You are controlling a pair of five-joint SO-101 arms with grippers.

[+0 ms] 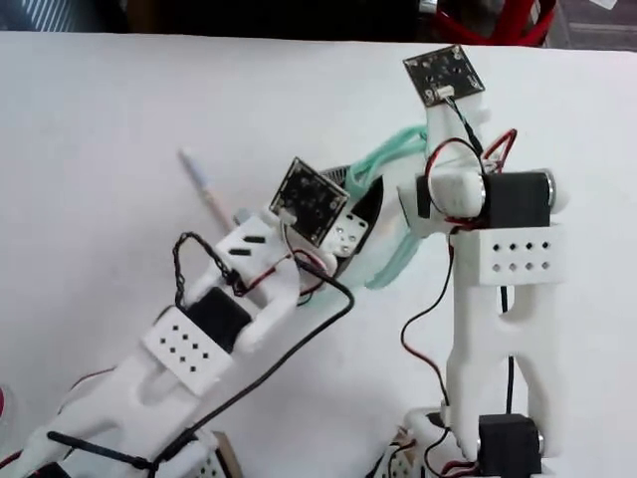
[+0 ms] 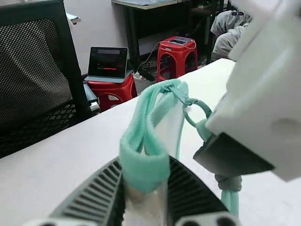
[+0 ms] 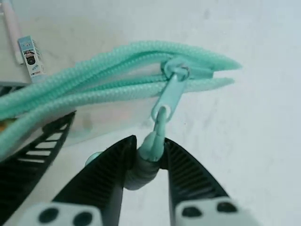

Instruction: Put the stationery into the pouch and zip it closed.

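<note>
Clear plastic pouch (image 3: 117,61) edged in ribbed mint zip tape, at mid-table between both arms. Held fast at one tape end in the left gripper (image 2: 143,174), black and ridged. Slim mint pull (image 3: 167,96) pinched by its rounded tab in the right gripper (image 3: 148,146). Thin pale pen (image 1: 204,189) nearby on the smooth white table (image 1: 100,119).

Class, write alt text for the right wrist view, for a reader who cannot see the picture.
The right hand pinches the end of a mint zipper pull, whose slider sits near one end of the mint zipper of the pouch. A white table lies beneath.
</note>
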